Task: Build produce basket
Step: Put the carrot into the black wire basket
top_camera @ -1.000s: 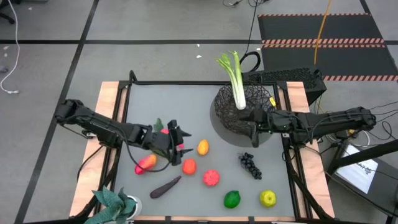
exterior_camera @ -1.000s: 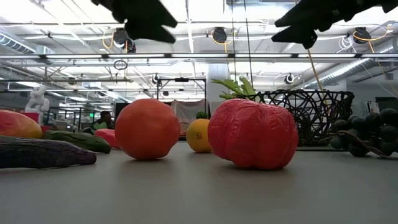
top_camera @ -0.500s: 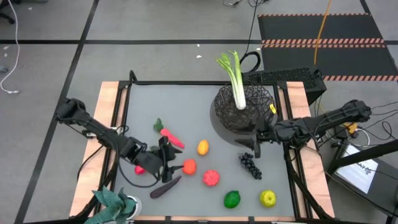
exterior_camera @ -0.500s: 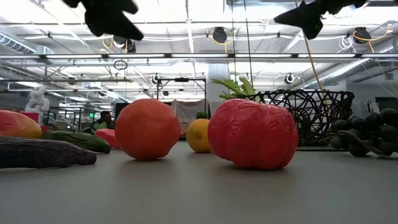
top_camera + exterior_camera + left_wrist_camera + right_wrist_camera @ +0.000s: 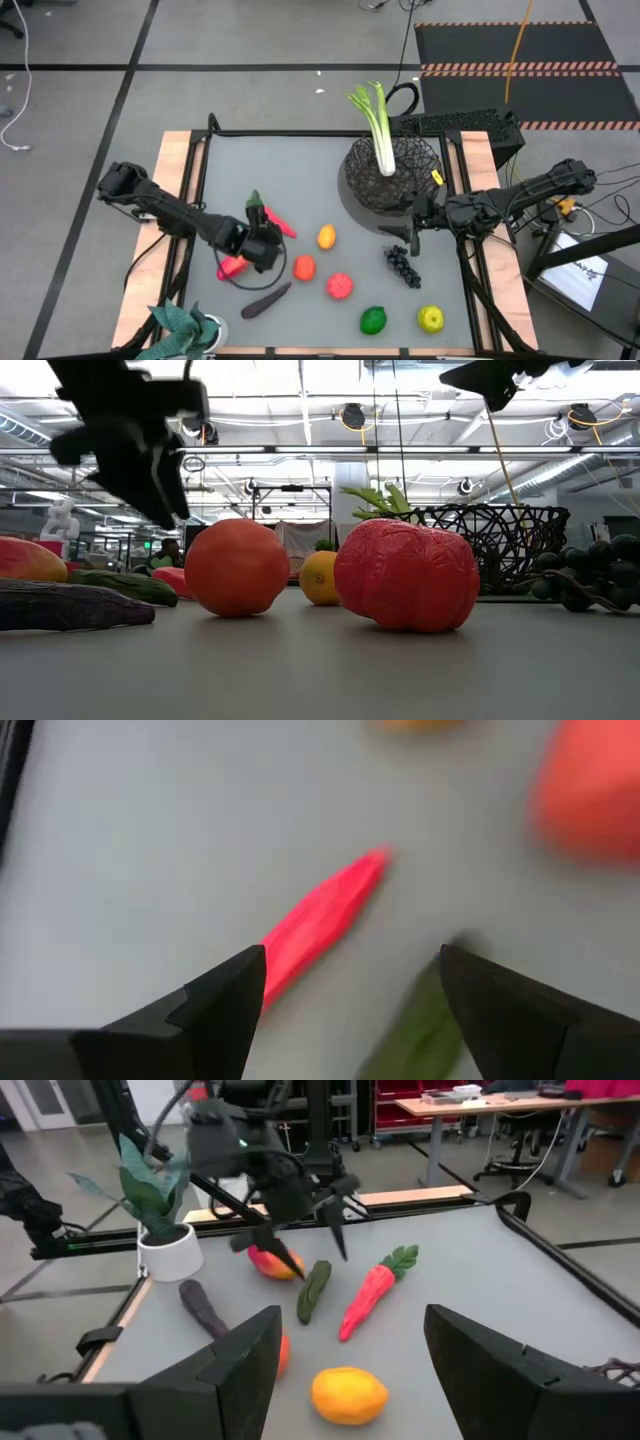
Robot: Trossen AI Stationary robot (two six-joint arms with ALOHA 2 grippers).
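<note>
The black wire basket (image 5: 392, 178) stands at the far right with the leek (image 5: 378, 128) lying slanted across it. My left gripper (image 5: 268, 238) is open and hangs low over the carrot (image 5: 322, 918) and the green cucumber (image 5: 418, 1032), touching neither. These also show in the right wrist view: carrot (image 5: 372, 1298), cucumber (image 5: 313, 1288). The red-yellow fruit (image 5: 232, 266) lies by the left arm. My right gripper (image 5: 410, 232) is open and empty, in the air between the basket and the dark grapes (image 5: 401, 264).
An orange fruit (image 5: 304, 268), a yellow-orange fruit (image 5: 326, 237), a red fruit (image 5: 339, 286), the eggplant (image 5: 265, 299), a green fruit (image 5: 373, 320) and a yellow fruit (image 5: 431, 319) lie on the grey table. A teal plant in a white pot (image 5: 188, 328) stands at the near left corner.
My left gripper has swung toward the table's near left, then a little back toward the far edge, and has come down close over the carrot and cucumber. My right gripper has drawn back from the basket toward the near edge. No fruit has moved.
</note>
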